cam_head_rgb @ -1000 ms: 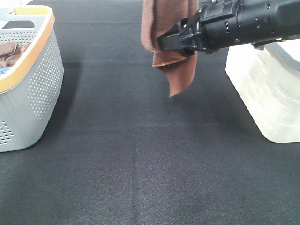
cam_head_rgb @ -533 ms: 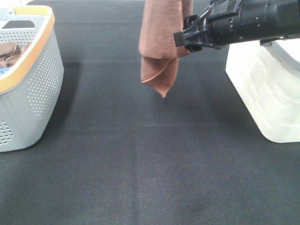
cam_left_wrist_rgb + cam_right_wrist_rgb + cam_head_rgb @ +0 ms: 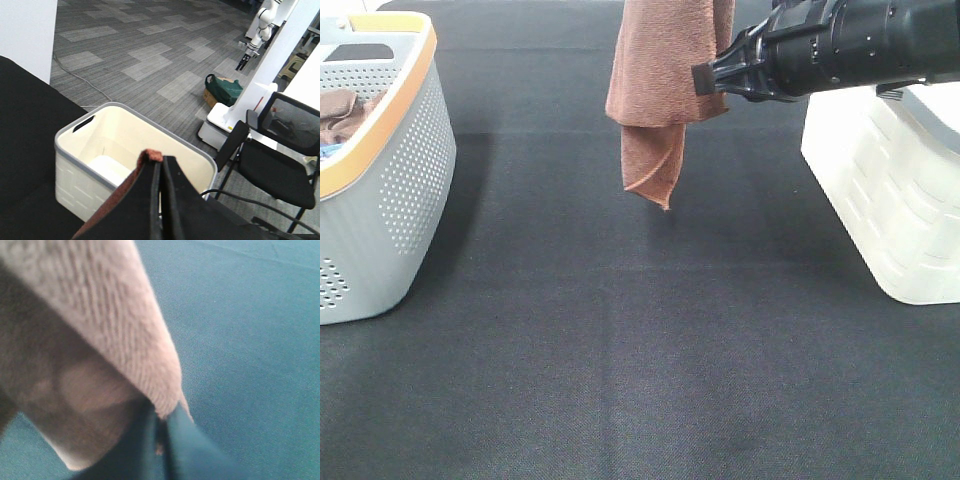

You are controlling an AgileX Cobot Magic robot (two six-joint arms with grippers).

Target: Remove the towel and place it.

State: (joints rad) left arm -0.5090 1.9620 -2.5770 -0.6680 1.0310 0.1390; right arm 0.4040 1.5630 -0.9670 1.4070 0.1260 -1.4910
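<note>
Pinching shut on the right edge of the towel (image 3: 658,60), the right gripper (image 3: 705,78) lay sideways to it. Above, the left gripper (image 3: 161,200), closed on the top, held it up. Towel hung long-axis vertical above the table (image 3: 620,350), white bin (image 3: 890,200) nearest the right arm.

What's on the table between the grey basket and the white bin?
Only bare black mat, in the high view; the towel hangs above it.
</note>
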